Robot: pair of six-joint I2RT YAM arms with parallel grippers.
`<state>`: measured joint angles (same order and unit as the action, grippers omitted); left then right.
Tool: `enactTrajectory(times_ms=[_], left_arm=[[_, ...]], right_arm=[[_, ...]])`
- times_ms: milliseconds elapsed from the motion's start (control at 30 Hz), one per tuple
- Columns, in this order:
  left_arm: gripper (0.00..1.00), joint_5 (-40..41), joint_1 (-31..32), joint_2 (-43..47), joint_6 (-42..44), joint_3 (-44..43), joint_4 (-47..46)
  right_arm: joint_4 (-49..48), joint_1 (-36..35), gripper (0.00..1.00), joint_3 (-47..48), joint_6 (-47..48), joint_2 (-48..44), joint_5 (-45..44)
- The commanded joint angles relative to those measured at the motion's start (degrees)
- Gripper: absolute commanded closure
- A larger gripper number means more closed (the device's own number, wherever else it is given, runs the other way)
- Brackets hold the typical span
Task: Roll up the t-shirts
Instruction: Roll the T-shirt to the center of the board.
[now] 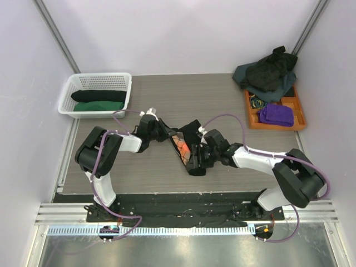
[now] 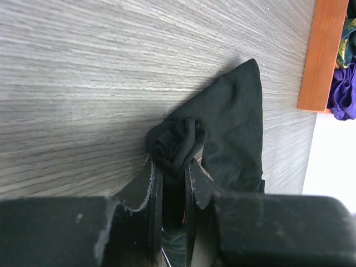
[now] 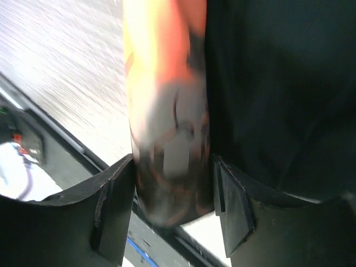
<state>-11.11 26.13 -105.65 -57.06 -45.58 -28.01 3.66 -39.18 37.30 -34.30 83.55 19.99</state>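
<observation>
Now the work is in the middle of rolling one shirt. The printed t-shirt (image 1: 181,146), black with an orange print, lies as a narrow, slanted bundle on the counter (image 1: 139,167) between the two arms. The left gripper (image 2: 172,167) has its jaws closed on one end of it; in the left wrist view this end is a tight little coil of black cloth pinched between the jaws, and a loose triangular flap spreads on the counter behind it. The right gripper (image 3: 173,167) is at the other end. Its view is blurred, but the orange part only lies between the open jaws, so it is not clamped on the cloth.

Two shirts, a rolled black t-shirt (image 1: 99,95) and a rolled green t-shirt (image 1: 99,106), lie in the white lattice basket (image 1: 100,81) at the far left. A pile of t-shirts (image 1: 267,75) waits at the far right, partly over the orange tray (image 1: 276,127). So I judge the task is perhaps at its half.

Once the right gripper is closed on the cloth too, both ends must probably turn together and at the same speed, so that the roll stays even and the loose flap is wound in. If one side pulls harder, the bundle may twist or open.
</observation>
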Motion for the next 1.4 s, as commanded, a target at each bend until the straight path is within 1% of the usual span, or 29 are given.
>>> enactTrajectory(times_ms=[0, 67, 100, 167, 200, 267, 300, 333, 367, 467, 500, 567, 633, 667, 733, 833, 900, 933, 967, 1000, 1100, 1133, 1200, 1233, 1300, 1333, 1367], left_arm=[[1.0, 4.17, -0.47, 2.9, 2.3, -0.03, -1.09], [1.0, 4.35, -0.38, 3.34, 2.56, 0.05, -0.82], [1.0, 4.26, -0.38, 3.43, 2.57, 0.06, -0.56], [1.0, 4.17, -0.38, 3.52, 2.74, 0.06, -0.38], [1.0, 4.08, -0.38, 3.34, 2.74, -0.12, -0.29], [1.0, 3.47, -0.38, 2.9, 2.74, -0.38, -0.2], [1.0, 3.38, -0.47, 2.73, 2.74, -0.56, -0.2], [1.0, 3.12, -0.47, 2.55, 2.65, -0.65, -0.2], [1.0, 2.68, -0.38, 2.03, 2.65, -0.91, -0.2], [1.0, 1.89, -0.47, 1.5, 2.74, -1.44, -0.2], [1.0, 1.45, -0.38, 1.23, 2.83, -1.7, -0.12], [1.0, 1.18, -0.47, 1.14, 2.92, -1.79, 0.06], [1.0, 0.92, -0.47, 1.14, 3.09, -1.79, 0.15], [1.0, 1.01, -0.47, 1.14, 3.18, -1.7, 0.06], [1.0, 0.83, -0.47, 0.97, 3.27, -1.79, 0.06], [1.0, 0.22, -0.38, 0.88, 3.27, -2.05, 0.06], [1.0, 0.22, -0.38, 0.88, 3.27, -2.23, 0.24], [1.0, 0.22, -0.38, 0.88, 3.27, -2.23, 0.24], [1.0, 0.04, -0.47, 0.88, 3.27, -2.32, 0.24], [1.0, 0.04, -0.38, 0.97, 3.27, -2.32, 0.41], [1.0, -0.05, -0.38, 0.97, 3.36, -2.41, 0.41], [1.0, -0.05, -0.47, 0.79, 3.36, -2.41, 0.5], [1.0, -0.14, -0.38, 0.7, 3.36, -2.41, 0.5], [1.0, -0.14, -0.38, 0.7, 3.36, -2.41, 0.67], [1.0, -0.14, -0.38, 0.53, 3.53, -2.41, 0.76], [1.0, -0.14, -0.47, 0.62, 3.62, -2.49, 0.94], [1.0, -0.05, -0.38, 0.53, 3.71, -2.32, 0.94]], right_arm=[[10.4, -3.97, 0.39, 1.11, 0.91, -3.92, -8.99], [10.93, -4.41, 0.43, 1.02, 0.47, -4.44, -9.27], [10.67, -4.59, 0.48, 0.85, 0.21, -4.53, -8.48], [9.44, -4.59, 0.54, -0.12, -0.41, -4.88, -7.69], [8.83, -4.5, 0.59, -0.64, -0.59, -4.71, -7.34], [7.42, -4.42, 0.6, -1.09, -0.76, -3.93, -6.98], [6.98, -4.15, 0.59, -1.26, -0.76, -3.66, -6.72], [6.8, -4.15, 0.54, -1.18, -0.76, -3.39, -6.63], [6.97, -4.15, 0.42, -1.09, -0.68, -3.48, -6.72], [8.81, -4.15, 0.24, -0.48, 0.46, -4.62, -7.42], [11.26, -4.15, 0.24, 0.66, 1.08, -5.14, -7.77], [12.77, -4.06, 0.24, 1.63, 2.04, -5.76, -9.0], [13.39, -4.06, 0.27, 2.69, 2.4, -6.29, -9.18], [13.65, -4.06, 0.31, 3.21, 2.84, -6.21, -9.18], [14.27, -4.06, 0.35, 4.79, 3.54, -4.63, -9.35], [15.59, -4.06, 0.36, 6.82, 5.03, -1.82, -10.32], [14.89, -4.06, 0.37, 7.52, 5.47, -0.67, -9.18], [14.27, -4.06, 0.39, 7.53, 5.48, -0.41, -8.48], [13.66, -4.15, 0.43, 7.18, 5.22, -0.06, -7.87], [12.44, -4.06, 0.44, 6.91, 4.6, 0.03, -6.64], [9.71, -4.06, 0.51, 5.42, 3.55, 0.65, -5.14], [9.18, -3.98, 0.6, 4.89, 2.85, 0.83, -4.87], [6.81, -3.54, 0.72, 2.96, 1.79, 0.83, -3.56], [5.67, -3.1, 0.85, 2.0, 0.31, 0.65, -2.6], [0.77, -1.18, 0.92, -1.69, -1.63, -0.13, -0.05], [-0.92, -0.47, 0.95, -2.92, -3.56, -0.49, 2.75], [-2.59, 0.06, 0.96, -5.37, -4.36, -0.67, 3.73]])
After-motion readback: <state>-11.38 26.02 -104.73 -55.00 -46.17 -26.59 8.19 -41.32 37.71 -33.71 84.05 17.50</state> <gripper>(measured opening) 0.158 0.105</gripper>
